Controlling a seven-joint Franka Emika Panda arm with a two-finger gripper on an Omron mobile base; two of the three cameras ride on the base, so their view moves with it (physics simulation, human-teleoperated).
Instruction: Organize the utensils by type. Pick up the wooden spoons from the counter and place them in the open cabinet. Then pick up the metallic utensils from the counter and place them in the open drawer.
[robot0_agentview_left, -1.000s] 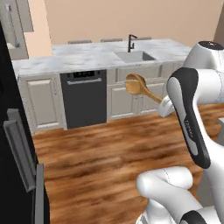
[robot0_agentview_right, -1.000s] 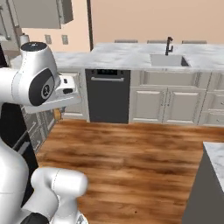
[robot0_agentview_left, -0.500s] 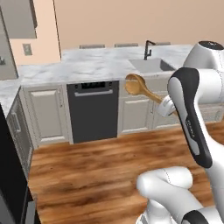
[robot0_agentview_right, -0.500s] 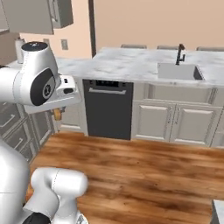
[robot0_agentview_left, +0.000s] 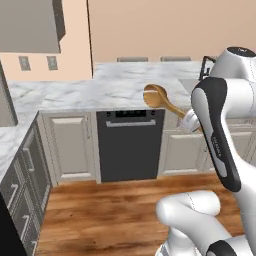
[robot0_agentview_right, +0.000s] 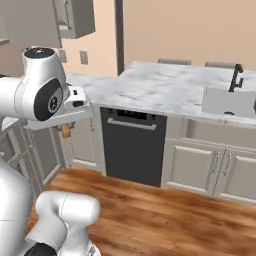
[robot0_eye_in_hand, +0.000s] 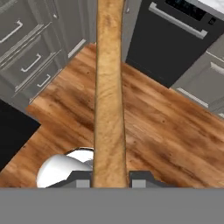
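Note:
My gripper is shut on a wooden spoon, whose long orange-brown handle runs straight up the hand view between the two fingertips. In the left base view the wooden spoon is held in the air in front of the arm, round bowl up and to the left, with the gripper at the handle's lower end. A short end of the spoon pokes out under the hand in the right base view. The white marble counter runs behind it. The metallic utensils and the open drawer are out of view.
A black dishwasher sits under the counter, with a sink and black faucet to its right. A taupe-grey wall cabinet hangs upper left. Base drawers line the left, over open wood floor.
The whole picture has slid to the right in both base views, so the base has moved. The spoon stays held in the gripper at the same pose relative to the arm.

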